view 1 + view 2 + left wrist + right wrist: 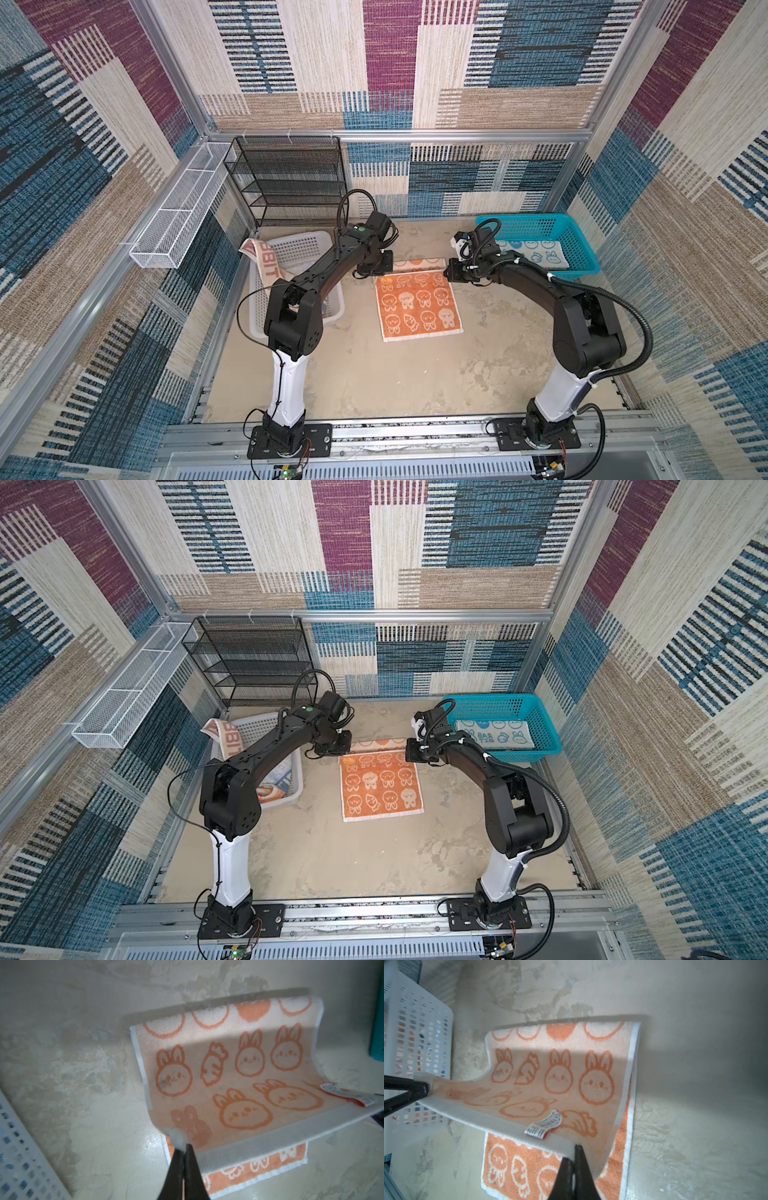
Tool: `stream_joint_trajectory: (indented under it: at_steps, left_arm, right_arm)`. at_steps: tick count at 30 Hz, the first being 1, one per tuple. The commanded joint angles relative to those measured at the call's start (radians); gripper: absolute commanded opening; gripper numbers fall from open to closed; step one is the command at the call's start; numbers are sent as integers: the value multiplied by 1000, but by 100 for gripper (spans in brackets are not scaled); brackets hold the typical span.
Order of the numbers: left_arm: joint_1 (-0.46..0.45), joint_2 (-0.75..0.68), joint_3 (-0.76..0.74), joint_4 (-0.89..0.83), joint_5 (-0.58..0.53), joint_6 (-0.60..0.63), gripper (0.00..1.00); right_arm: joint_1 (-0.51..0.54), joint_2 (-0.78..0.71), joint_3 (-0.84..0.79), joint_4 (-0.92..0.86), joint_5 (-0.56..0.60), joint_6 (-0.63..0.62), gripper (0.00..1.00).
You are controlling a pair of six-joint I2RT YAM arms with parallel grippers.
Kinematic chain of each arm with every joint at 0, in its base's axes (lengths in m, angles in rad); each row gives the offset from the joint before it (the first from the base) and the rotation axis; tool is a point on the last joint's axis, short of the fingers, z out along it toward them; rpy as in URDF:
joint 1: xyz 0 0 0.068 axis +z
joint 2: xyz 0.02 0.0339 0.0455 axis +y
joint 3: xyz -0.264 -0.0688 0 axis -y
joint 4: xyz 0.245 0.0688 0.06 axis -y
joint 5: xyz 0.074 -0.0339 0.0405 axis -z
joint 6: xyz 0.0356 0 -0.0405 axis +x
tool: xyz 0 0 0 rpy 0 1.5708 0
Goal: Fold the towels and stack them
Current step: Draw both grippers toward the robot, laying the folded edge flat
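The orange rabbit towel (417, 309) (380, 787) lies mid-table, orange side up, with its far edge lifted and curled over so the cream underside (239, 1068) (560, 1070) shows. My left gripper (184, 1147) (380, 274) is shut on the lifted far-left corner. My right gripper (574, 1153) (448, 274) is shut on the far-right corner, close to the white care label (544, 1125). The lettered "RABBIT" towel (264, 266) (228, 737) drapes over the white basket's rim. A folded blue rabbit towel (536, 253) (494, 735) rests in the teal basket.
The white basket (299, 249) stands left of the orange towel, partly under my left arm. The teal basket (540, 226) is at the back right. A black mesh shelf (291, 178) stands at the back left, and a white wire tray (178, 216) hangs on the left wall.
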Motion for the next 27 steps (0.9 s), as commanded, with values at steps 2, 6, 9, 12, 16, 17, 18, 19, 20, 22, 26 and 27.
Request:
stream_joint_trajectory:
  at_steps: [2,6,9,12,16,17,18,19,20,22,26,27]
  left_arm:
    - [-10,-73,-57,-154,-134,37,0]
    - [-35,-126,-205,-112,-108,7,0]
    - [-61,-145,-324,-49,-78,-20,0]
    - [-84,-136,-390,-9,-57,-40,0]
    - [-101,-113,-438,24,-48,-56,0]
    - [-103,-106,-448,34,-42,-59,0]
    - [-102,-99,-454,41,-40,-59,0]
    - [-103,-85,-455,43,-41,-59,0]
    - [-102,-71,-451,42,-47,-58,0]
    - [-100,-44,-432,34,-63,-50,0]
    - [-78,-1,-350,-4,-96,-32,0]
    - [-71,3,-329,-16,-103,-27,0]
  right_arm:
    - [-11,-95,-40,-74,114,10,0]
    - [-12,-169,-177,-36,96,27,0]
    - [-11,-184,-279,7,107,36,0]
    - [-11,-161,-359,64,91,49,0]
    - [-12,-117,-434,128,77,55,0]
    - [-12,-108,-444,139,72,56,0]
    - [-11,-99,-451,147,67,59,0]
    - [-11,-93,-457,157,57,62,0]
    - [-11,-85,-460,168,47,65,0]
    - [-11,-66,-448,179,35,70,0]
    - [-11,-22,-367,160,24,62,0]
    - [-12,-18,-341,149,27,59,0]
